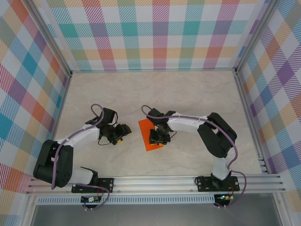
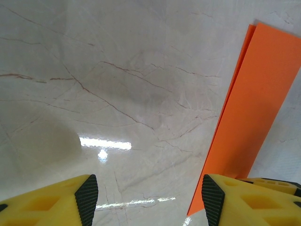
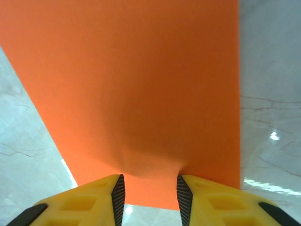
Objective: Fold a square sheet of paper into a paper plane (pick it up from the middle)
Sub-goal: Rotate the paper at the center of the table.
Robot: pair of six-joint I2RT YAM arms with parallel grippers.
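Right hand [image 3: 147,190] sits low on the square sheet of paper [image 3: 141,84], its 2 yellow fingers set to a narrow gap with the black pads [image 3: 118,195] pressed onto the orange surface. Between the pads the paper puckers up into a soft bump, with faint creases running from each fingertip. Whether the pads truly clamp that bump or only push against it, I cannot tell. In the top view the sheet lies on the table [image 1: 188,94] near the middle, slightly toward the near edge. The right arm reaches in from the right and covers part of it. The left hand [image 2: 149,197] hangs just beside the sheet on its left, jaws spread wide with nothing but bare marble-patterned table between them. In the left wrist view the sheet's long edge runs up and away from the right finger [image 2: 244,202], close by it, and a thin darker orange strip shows along that edge at the far end. Checked walls [image 1: 150,33] in pastel colours close in the table on 3 sides.
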